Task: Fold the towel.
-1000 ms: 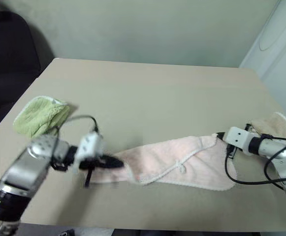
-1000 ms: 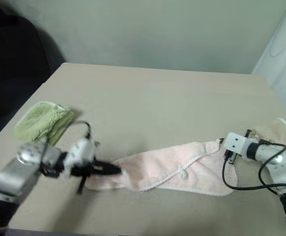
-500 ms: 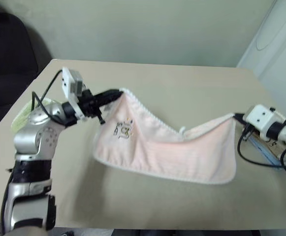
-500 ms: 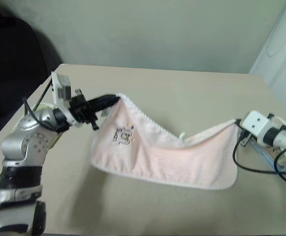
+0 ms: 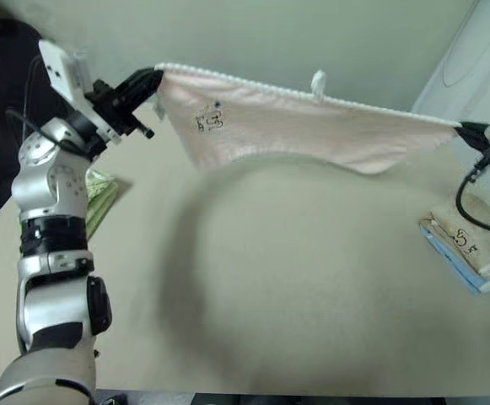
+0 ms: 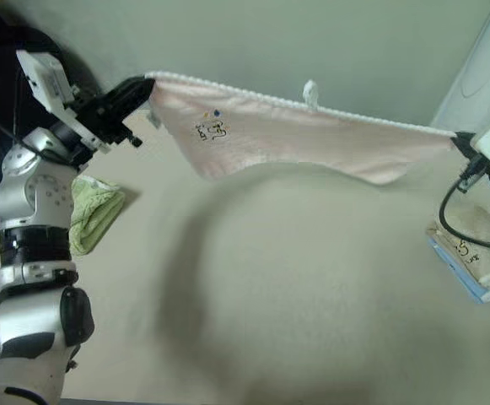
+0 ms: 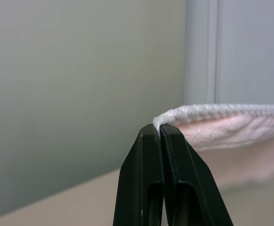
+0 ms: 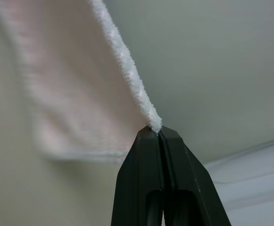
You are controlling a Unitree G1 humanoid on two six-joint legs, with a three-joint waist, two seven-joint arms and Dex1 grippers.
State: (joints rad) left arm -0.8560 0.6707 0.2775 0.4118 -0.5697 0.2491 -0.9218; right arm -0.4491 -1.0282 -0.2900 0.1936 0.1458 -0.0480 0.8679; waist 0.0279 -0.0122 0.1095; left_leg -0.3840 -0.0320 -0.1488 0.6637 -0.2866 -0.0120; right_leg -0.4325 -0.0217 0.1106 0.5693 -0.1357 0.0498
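Observation:
The pale pink towel [image 5: 295, 126] hangs stretched in the air above the table, its white scalloped edge on top with a small white loop tab [image 5: 318, 81] and a dark printed mark [image 5: 209, 121] near the left end. My left gripper [image 5: 155, 78] is shut on the towel's left top corner; the left wrist view shows the edging [image 7: 212, 112] pinched at the fingertips [image 7: 148, 136]. At the far right, my right gripper [image 5: 461, 128] is shut on the other top corner, with the edging [image 8: 127, 75] running away from it.
A light green towel [image 6: 93, 215] lies folded at the table's left side behind my left arm. A beige towel with a dark print [image 5: 472, 240] rests on a blue flat thing at the right edge. The tan table [image 5: 312, 287] spreads below the hanging towel.
Both grippers have risen, lifting the pink towel off the table and pulling it taut between them. The left gripper also swung forward and tilted up.

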